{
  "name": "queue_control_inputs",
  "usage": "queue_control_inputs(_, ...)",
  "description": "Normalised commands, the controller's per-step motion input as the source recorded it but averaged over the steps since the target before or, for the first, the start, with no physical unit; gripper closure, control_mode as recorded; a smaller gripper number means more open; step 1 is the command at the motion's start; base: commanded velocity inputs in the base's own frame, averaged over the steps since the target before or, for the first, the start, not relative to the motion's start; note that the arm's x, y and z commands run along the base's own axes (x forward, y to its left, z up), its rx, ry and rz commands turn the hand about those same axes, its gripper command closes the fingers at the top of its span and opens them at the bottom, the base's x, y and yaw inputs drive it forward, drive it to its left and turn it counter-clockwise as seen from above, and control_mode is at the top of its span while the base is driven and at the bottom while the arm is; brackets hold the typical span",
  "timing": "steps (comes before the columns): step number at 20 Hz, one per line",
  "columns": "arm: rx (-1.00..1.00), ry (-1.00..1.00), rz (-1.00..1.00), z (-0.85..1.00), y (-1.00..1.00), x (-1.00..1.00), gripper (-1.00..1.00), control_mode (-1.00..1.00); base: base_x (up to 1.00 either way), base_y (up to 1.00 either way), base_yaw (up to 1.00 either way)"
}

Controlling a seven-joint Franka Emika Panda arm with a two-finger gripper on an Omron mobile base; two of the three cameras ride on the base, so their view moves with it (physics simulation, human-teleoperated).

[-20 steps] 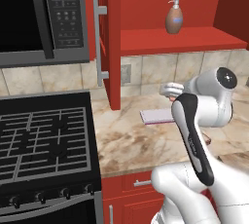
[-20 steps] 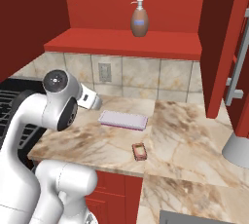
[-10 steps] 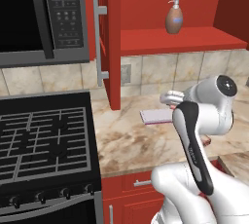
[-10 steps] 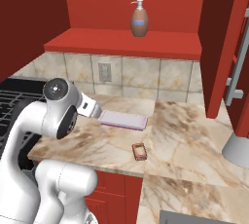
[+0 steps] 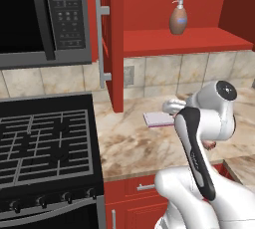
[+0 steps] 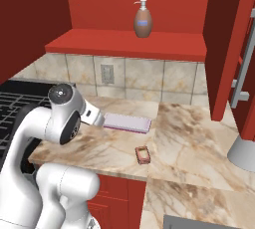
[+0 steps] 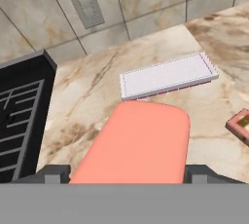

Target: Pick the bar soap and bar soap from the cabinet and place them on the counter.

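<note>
Lowered arm, fingers (image 7: pixel 53 173) pinching bar soap (image 7: pixel 136 142), long axis pointing away toward pad (image 7: pixel 168 76).

A smooth salmon-pink rounded bar soap (image 7: pixel 138 142) contrasts with the flat pale lavender rectangular pad (image 7: pixel 168 76), the beige brown-veined stone counter (image 6: pixel 189 138), glossy red cabinet (image 5: pixel 149 4) and brown pump bottle (image 6: pixel 143 20).

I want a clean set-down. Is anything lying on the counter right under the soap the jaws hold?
The salmon bar soap hangs over bare beige marbled counter. The pale lavender pad lies just beyond it; a second soap bar lies off to one side.
</note>
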Motion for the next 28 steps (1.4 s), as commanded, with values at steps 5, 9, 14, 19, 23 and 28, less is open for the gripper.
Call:
queue_control_inputs(5,0.00,0.13,0.00,-0.33,0.00,0.00,1.00,-1.00,0.00,0.00,0.00)
queue_control_inputs(9,0.00,0.13,0.00,-0.39,0.00,0.00,1.00,-1.00,0.00,0.00,0.00)
queue_control_inputs(14,0.00,0.09,0.00,-0.39,0.00,0.00,1.00,-1.00,0.00,0.00,0.00)
queue_control_inputs(19,0.00,0.01,0.00,-0.35,0.00,0.00,1.00,-1.00,0.00,0.00,0.00)
queue_control_inputs(23,0.00,0.00,0.01,-0.28,0.00,0.00,1.00,-1.00,0.00,0.00,0.00)
queue_control_inputs(28,0.00,0.00,0.00,-0.29,0.00,0.00,1.00,-1.00,0.00,0.00,0.00)
